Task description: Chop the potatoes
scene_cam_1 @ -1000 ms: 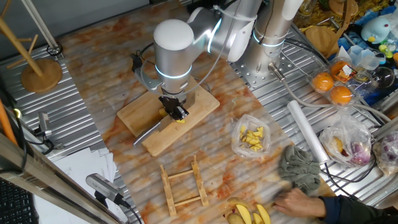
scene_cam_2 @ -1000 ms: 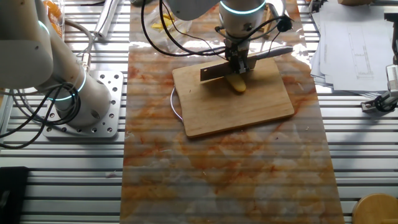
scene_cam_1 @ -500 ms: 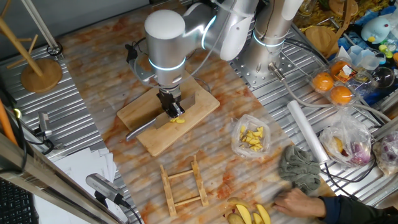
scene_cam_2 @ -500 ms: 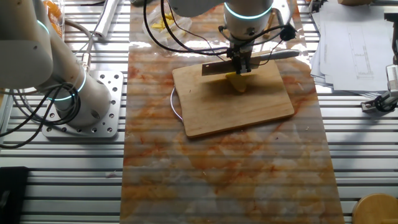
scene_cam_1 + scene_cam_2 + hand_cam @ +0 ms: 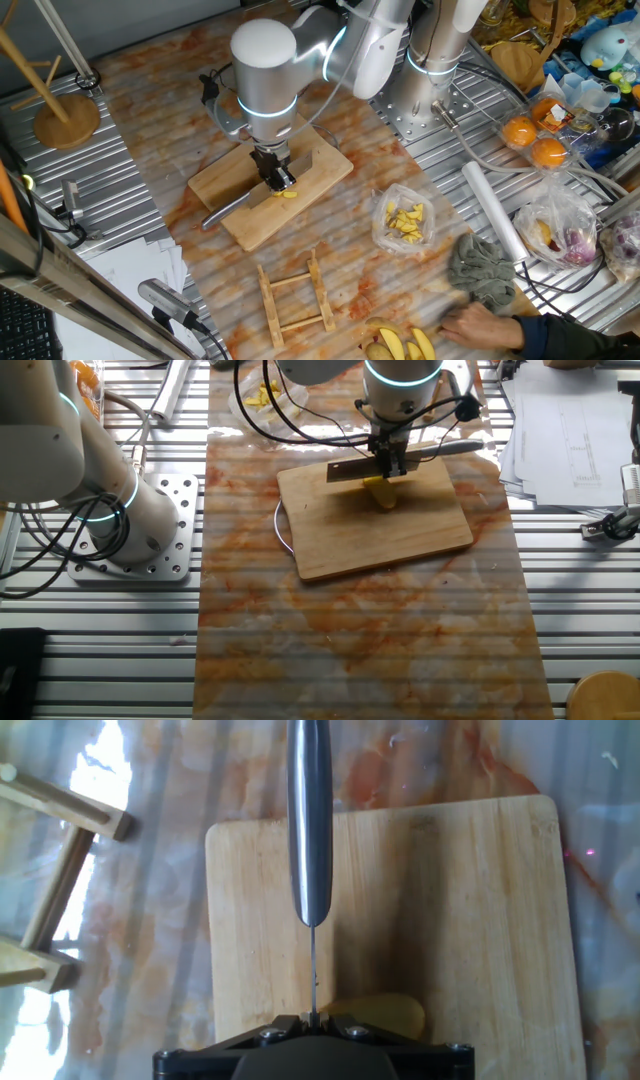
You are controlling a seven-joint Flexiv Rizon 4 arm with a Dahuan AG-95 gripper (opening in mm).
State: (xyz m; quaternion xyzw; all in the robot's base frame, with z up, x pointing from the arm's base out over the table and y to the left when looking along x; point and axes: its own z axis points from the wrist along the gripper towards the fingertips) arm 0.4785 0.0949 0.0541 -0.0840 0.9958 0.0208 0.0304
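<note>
A: We're over the board (image 5: 262,190) now, gripper (image 5: 275,176) clamped on the knife (image 5: 400,458), blade edge-on in the hand view.

B: And the potato (image 5: 379,491)? We see it near the middle of the board, yellow, just at the blade. In the hand view it peeks out at about five o'clock from the blade line, right under the hand.

A: So the edge sits along one side of it, not across the middle. Our judgement: we want the blade square over the potato before pressing, or we only shave a sliver.

B: Agreed. We keep the blade upright, as it looks now, and push straight down. A tilt would likely roll a smooth oval piece out from under us.

A: The handle (image 5: 309,815) points to twelve o'clock in the hand view, out past the board's edge, so there's room to draw the cut.

B: We can't tell whether the edge is touching the wood or just above it.

A: Then we go down slowly, feel for the board, lift, shift along the potato and repeat.
</note>
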